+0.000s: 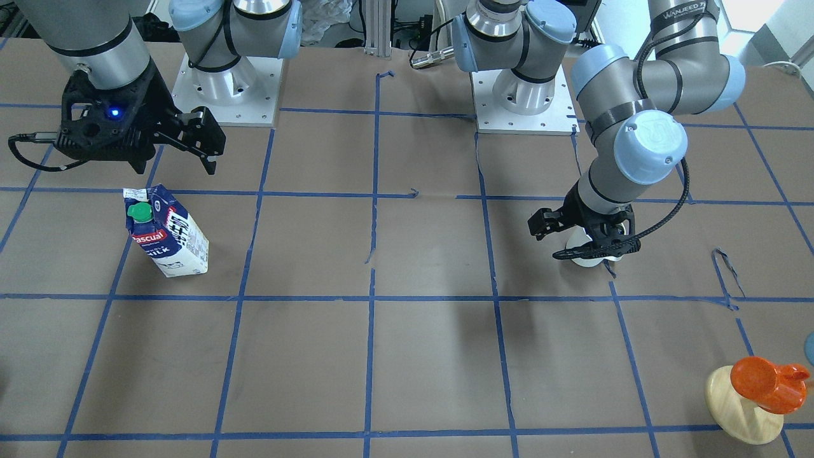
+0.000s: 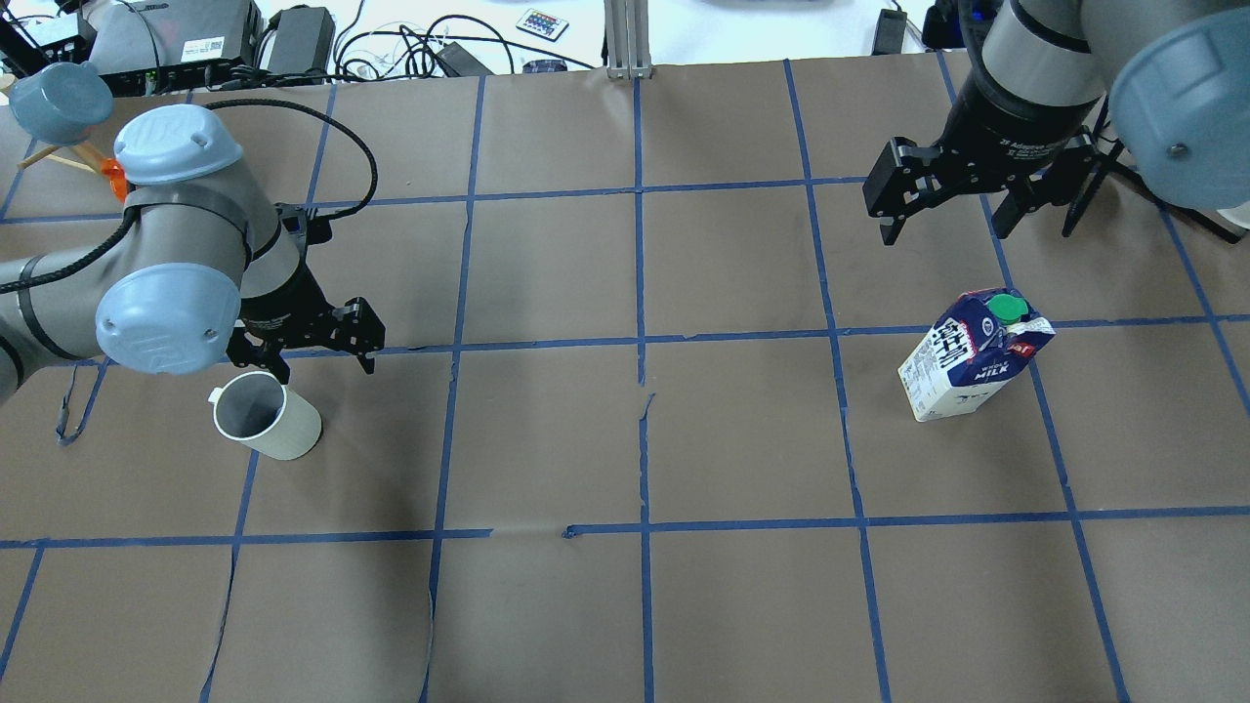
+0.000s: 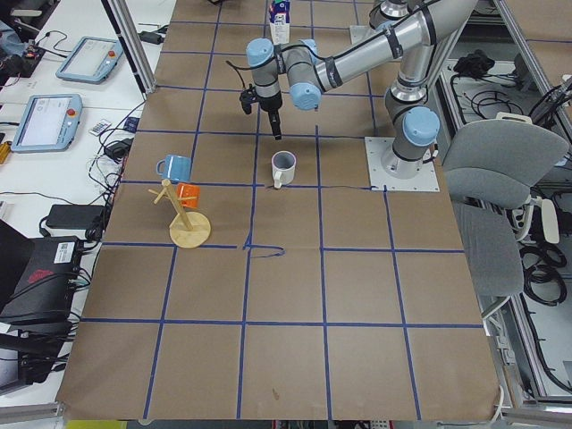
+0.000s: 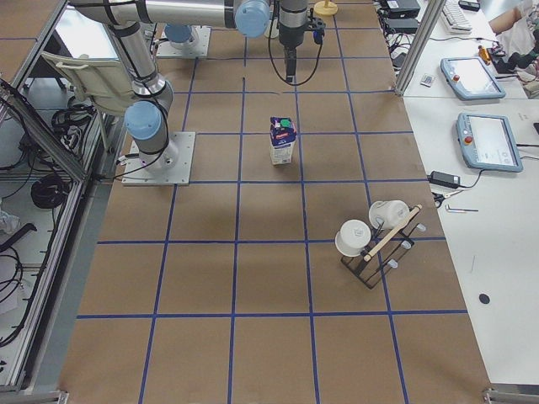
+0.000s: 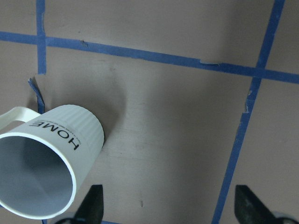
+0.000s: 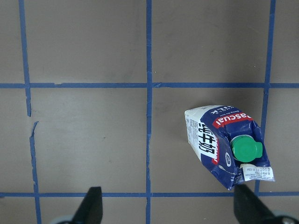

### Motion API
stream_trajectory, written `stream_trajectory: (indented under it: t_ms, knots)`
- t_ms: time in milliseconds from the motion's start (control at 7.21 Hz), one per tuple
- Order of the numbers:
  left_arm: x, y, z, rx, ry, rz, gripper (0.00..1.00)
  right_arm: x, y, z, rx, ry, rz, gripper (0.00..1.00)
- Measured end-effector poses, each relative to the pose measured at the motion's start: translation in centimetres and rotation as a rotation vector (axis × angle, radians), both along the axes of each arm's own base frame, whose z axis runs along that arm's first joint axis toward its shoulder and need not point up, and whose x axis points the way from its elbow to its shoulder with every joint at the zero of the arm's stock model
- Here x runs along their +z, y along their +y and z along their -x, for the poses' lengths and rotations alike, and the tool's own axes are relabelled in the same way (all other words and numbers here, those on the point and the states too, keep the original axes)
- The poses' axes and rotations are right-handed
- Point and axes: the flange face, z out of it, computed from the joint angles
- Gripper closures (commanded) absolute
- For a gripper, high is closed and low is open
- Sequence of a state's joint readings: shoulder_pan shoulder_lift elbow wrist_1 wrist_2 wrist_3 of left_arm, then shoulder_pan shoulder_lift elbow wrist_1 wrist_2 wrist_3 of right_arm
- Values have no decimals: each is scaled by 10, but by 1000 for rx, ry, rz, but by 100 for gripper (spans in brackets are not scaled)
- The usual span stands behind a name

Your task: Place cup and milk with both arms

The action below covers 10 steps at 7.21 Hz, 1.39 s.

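The cup [image 5: 46, 163] stands upright just beside my left gripper [image 2: 322, 353], jaws wide, held higher than its rim and off to one side. The milk [image 6: 226, 144] stands free; my right gripper [image 2: 947, 220] hovers nearby, equally wide.

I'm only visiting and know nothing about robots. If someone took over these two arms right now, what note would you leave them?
Left gripper: open, empty, raised higher than the cup and off to its side, not around it.
Right gripper: open, empty, raised above the milk, which sits off-centre under it.
Cup and milk both stand upright on the table, cup on the robot's left, milk on its right.
Done: nothing is gripped.
Left: the views don't show whether the items are already placed or waiting to be picked up, so check before moving.
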<state>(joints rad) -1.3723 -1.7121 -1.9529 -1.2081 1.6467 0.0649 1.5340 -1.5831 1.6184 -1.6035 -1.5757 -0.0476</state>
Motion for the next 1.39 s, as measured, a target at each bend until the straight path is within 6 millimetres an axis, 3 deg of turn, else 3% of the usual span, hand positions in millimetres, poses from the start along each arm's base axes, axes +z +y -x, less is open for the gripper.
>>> stream_trajectory:
  t_ms: [277, 416, 693, 832, 1387]
  knots:
    - [-7, 6, -29, -46, -17, -30, 0, -1, 0, 0, 0, 1, -3, 0]
    - [-11, 10, -33, -57, -21, -43, 12, -1, 0, 0, 0, 1, -4, 0]
    - [-24, 17, -33, -62, -19, -56, 82, -2, 1, 0, -1, 1, -5, 0]
    - [-29, 19, -33, -63, -18, -61, 100, -2, 1, 0, -2, 1, -5, 0]
    - [-29, 17, -35, -65, -24, -56, 100, -2, 1, -1, -2, 1, -4, 0]
